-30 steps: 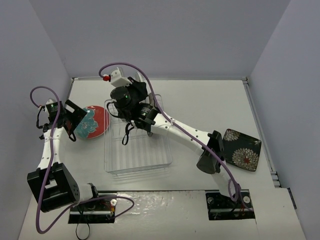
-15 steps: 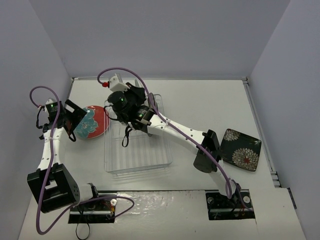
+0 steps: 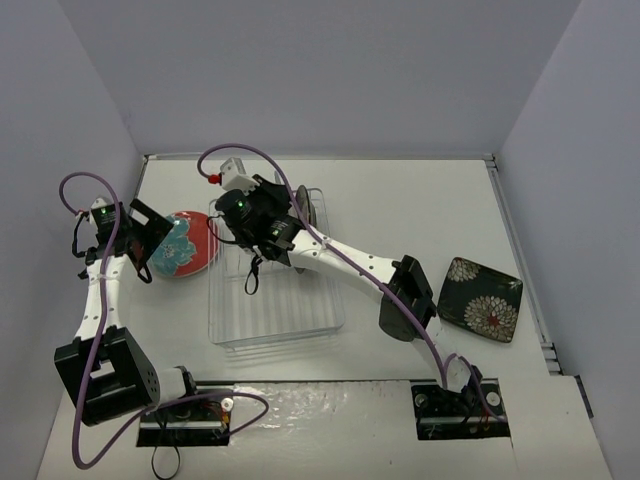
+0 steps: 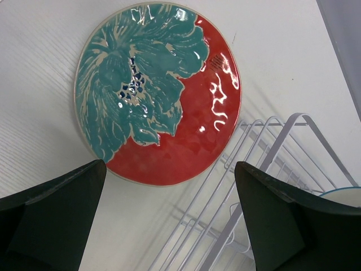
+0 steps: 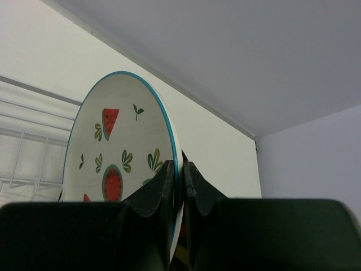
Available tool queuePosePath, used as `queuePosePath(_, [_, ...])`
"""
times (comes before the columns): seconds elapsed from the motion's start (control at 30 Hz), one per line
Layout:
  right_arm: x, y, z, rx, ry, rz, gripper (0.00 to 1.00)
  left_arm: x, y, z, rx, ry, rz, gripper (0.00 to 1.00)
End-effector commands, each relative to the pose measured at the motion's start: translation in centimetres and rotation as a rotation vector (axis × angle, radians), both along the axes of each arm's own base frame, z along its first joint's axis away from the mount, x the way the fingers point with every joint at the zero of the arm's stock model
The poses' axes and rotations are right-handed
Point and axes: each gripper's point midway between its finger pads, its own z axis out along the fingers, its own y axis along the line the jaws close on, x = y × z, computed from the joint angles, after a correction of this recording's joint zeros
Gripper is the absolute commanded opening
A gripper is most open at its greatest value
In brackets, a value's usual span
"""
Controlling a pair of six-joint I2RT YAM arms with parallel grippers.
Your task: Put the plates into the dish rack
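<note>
Dish rack (image 3: 290, 300) sits left of table centre, long axis running near-to-far. Open table to its right as far as the black square plate (image 3: 483, 298), which lies flat near the right wall. Red plate (image 4: 163, 96) lies flat on the table just beside the rack's left edge — only a narrow strip between it and the left wall. Left gripper (image 4: 170, 169) spread wide above the red plate's edge, holding nothing. Right gripper (image 5: 179, 169) pinches the rim of the watermelon plate (image 5: 121, 164) — plate upright on edge, over the rack's far end, toward its right side.
</note>
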Motion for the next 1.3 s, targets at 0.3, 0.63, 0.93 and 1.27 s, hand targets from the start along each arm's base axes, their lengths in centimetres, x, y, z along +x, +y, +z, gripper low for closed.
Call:
queuePosePath(0.3, [0.1, -0.5, 0.1, 0.194, 0.005, -0.025, 0.0, 0.8, 0.2, 2.3, 0.032, -0.092, -0.021, 0.97])
queuePosePath(0.63, [-0.2, 0.1, -1.1, 0.274, 0.038, -0.007, 0.42, 0.9, 0.1, 2.3, 0.029, -0.099, -0.028, 0.97])
queuePosePath(0.93, [-0.4, -0.3, 6.4, 0.408, -0.031, 0.069, 0.82, 1.0, -0.1, 2.3, 0.024, -0.103, -0.036, 0.97])
queuePosePath(1.27, [2.6, -9.2, 11.4, 0.733, 0.012, 0.079, 0.94, 0.9, -0.1, 2.8, 0.032, -0.118, -0.04, 0.97])
